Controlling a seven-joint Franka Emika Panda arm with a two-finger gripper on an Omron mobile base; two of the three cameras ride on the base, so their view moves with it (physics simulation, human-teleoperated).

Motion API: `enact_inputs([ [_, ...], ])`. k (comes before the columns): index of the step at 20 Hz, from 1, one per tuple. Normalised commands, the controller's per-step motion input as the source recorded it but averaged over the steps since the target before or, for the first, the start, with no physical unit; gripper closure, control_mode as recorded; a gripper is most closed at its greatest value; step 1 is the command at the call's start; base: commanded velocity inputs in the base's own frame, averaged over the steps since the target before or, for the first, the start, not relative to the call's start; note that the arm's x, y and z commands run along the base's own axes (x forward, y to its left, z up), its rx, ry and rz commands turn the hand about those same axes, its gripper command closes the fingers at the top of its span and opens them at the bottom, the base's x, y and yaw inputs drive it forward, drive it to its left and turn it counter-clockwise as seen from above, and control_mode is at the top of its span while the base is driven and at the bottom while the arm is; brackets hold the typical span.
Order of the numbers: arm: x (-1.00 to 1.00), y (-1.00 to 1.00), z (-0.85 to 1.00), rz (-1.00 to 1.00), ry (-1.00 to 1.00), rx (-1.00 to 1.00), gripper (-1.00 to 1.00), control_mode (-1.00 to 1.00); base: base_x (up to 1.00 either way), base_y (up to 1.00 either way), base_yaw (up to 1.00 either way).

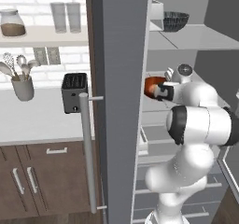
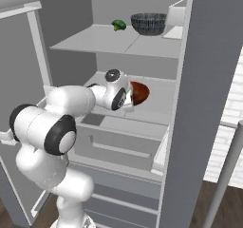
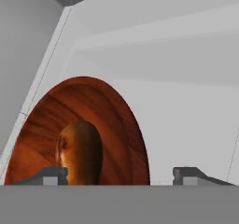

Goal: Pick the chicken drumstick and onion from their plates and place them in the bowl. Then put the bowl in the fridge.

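1. The fridge [image 1: 122,78] stands open, its thick door edge and long silver handle [image 1: 87,153] facing the left base camera.
2. The reddish-brown bowl [image 2: 140,93] sits on the middle shelf [image 2: 161,99] inside the fridge, partly hidden by the robot's wrist in both base views.
3. In the hand view the bowl [image 3: 116,125] fills the lower left, with a rounded orange-brown item [image 3: 81,153] lying in it (onion or drumstick, I cannot tell which).
4. The gripper [image 3: 119,175] has its jaws spread wide, one fingertip on each side of the bowl's right rim, gripping nothing.
5. On the top shelf sit a dark patterned bowl [image 2: 148,23] and a small green vegetable [image 2: 118,25].
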Motion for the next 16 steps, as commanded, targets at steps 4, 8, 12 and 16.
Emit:
enact_inputs([
  [4,-0.84,-0.27,0.92,0.00,0.01,0.00,-1.00,-1.00,0.00,0.00,0.00],
  [8,-1.00,-0.16,0.77,0.07,0.13,-0.01,-1.00,-1.00,0.00,0.00,0.00],
  [12,-1.00,0.12,0.39,0.12,0.03,-0.12,-1.00,-1.00,0.00,0.00,0.00],
  [16,-1.00,0.10,0.08,0.12,-0.03,-0.01,-1.00,-1.00,0.00,0.00,0.00],
])
